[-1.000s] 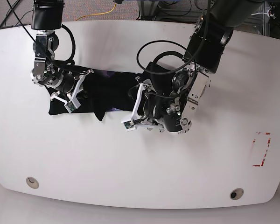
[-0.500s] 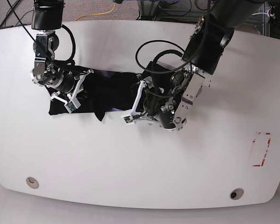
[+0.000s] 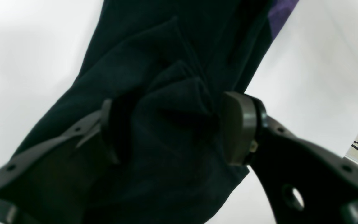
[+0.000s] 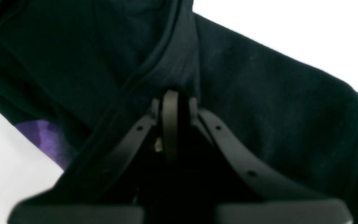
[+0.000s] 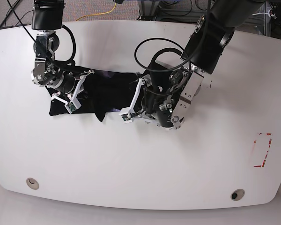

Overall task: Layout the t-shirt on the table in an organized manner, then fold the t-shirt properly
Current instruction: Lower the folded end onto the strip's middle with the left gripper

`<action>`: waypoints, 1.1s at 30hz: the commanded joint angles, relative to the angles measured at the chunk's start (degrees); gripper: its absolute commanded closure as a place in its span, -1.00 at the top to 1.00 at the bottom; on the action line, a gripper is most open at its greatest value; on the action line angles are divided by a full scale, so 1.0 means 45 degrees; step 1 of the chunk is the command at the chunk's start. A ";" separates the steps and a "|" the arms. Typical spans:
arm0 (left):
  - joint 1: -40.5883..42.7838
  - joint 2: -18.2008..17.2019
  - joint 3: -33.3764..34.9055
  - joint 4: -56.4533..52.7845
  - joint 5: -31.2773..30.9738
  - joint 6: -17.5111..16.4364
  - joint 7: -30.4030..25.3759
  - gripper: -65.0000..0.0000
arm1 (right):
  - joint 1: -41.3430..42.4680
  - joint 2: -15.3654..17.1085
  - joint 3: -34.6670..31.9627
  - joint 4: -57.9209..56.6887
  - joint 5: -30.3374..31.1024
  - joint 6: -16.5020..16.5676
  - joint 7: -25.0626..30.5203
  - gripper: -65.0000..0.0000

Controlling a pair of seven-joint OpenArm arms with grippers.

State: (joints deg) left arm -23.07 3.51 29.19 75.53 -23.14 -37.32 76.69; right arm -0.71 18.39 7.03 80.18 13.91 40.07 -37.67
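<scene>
black t-shirt (image 5: 103, 91) lies bunched on the white table (image 5: 140, 164), with bare tabletop all around. left gripper (image 3: 169, 130) straddles a fold, jaws apart; right gripper (image 4: 170, 102) is clamped on cloth.

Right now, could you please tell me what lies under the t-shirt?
The white table shows all around the t-shirt, which lies bunched on it. A purple patch peeks out at one edge. Whatever else lies beneath is covered by black fabric.

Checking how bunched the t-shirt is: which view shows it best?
The base view: the whole t-shirt lies crumpled in a strip on the table. Both wrist views show only close-up dark folds.
</scene>
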 commanded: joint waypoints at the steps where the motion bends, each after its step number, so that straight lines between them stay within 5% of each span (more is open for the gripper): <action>1: -0.0373 0.0109 -0.0030 0.0242 -0.0065 -0.0019 -0.0113 -0.12 | -0.0125 0.0045 -0.0106 -0.0109 -0.0757 -0.0017 -0.1094 -0.87; 5: -0.0392 0.0109 -0.0030 0.0203 -0.0046 0.0000 -0.0133 -0.55 | -0.0125 0.0045 -0.0106 -0.0109 -0.0757 -0.0017 -0.1094 -0.87; 7: -0.0412 0.0109 -0.0030 0.0203 -0.0046 0.0040 -0.0133 -0.62 | -0.0125 0.0045 -0.0106 -0.0109 -0.0757 -0.0017 -0.1094 -0.87; 33: -0.1017 0.0402 -0.0147 0.0183 -0.0026 0.0665 -0.0953 -0.62 | -0.0125 0.0045 -0.0106 -0.0109 -0.0757 -0.0017 -0.1094 -0.87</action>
State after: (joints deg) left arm -25.45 3.84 28.86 75.44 -22.70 -34.50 73.65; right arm -0.69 18.39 7.03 80.18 13.91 40.07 -37.67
